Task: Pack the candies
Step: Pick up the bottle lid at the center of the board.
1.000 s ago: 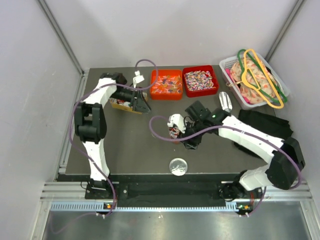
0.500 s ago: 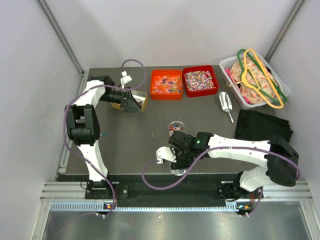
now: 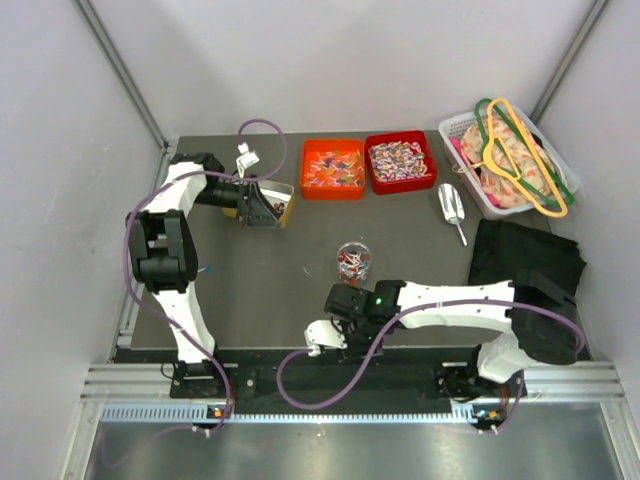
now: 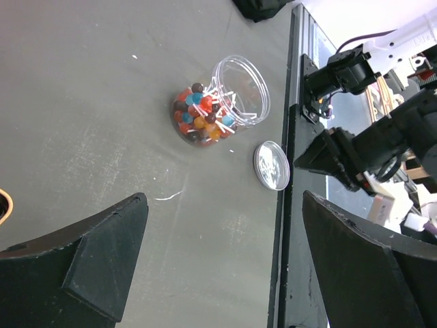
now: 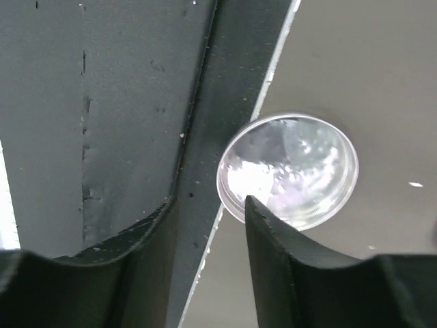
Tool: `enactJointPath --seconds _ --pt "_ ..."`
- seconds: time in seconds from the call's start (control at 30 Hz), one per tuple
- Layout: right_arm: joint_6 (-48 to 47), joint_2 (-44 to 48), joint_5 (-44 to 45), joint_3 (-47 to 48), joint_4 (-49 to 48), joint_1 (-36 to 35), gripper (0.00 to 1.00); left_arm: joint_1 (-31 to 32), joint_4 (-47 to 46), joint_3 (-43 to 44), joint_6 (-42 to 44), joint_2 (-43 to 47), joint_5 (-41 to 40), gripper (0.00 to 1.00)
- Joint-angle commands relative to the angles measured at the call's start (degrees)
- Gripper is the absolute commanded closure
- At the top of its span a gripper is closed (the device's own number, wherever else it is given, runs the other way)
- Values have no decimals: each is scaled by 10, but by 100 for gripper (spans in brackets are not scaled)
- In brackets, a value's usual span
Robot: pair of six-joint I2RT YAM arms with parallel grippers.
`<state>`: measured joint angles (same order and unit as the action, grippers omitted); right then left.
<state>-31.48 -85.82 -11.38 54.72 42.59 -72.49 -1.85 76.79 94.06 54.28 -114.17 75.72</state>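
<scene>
A small clear jar (image 3: 352, 260) part-filled with coloured sweets on white sticks stands mid-table; in the left wrist view the jar (image 4: 220, 102) lies ahead with its clear lid (image 4: 272, 164) flat near the table's front edge. The candies (image 3: 399, 160) in mixed red, blue and white wrappers fill a red bin at the back. My right gripper (image 3: 350, 335) hangs over the lid and hides it from above. In the right wrist view that gripper (image 5: 208, 201) is open, one fingertip (image 5: 263, 219) overlapping the lid (image 5: 293, 171). My left gripper (image 3: 268, 205) (image 4: 224, 198) is wide open and empty.
An orange bin (image 3: 333, 168) of wrapped sweets sits left of the red one. A yellow box (image 3: 283, 205) is beside my left gripper. A metal scoop (image 3: 450, 207), a white basket (image 3: 455, 128) of hangers and a black cloth (image 3: 525, 260) occupy the right side.
My right arm has swung from beside the jar down to the front edge, over the lid, its jaws narrowing slightly. The left gripper has opened wider and drawn back left.
</scene>
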Motion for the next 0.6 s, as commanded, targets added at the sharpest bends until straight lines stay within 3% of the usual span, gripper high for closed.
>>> enactJointPath --seconds 0.0,0.07,0.47,0.57 --pt "0 -20 -15 7 -29 -9 60 -3 95 -1 21 32 28 1" --pt "1 -32 -1 1 -40 -9 69 -3 95 -1 21 32 28 1" --pt "15 -65 26 -7 -74 -9 75 -4 95 2 25 25 30 1" --pt "19 -75 40 -7 -81 -9 84 -3 95 0 28 25 30 1"
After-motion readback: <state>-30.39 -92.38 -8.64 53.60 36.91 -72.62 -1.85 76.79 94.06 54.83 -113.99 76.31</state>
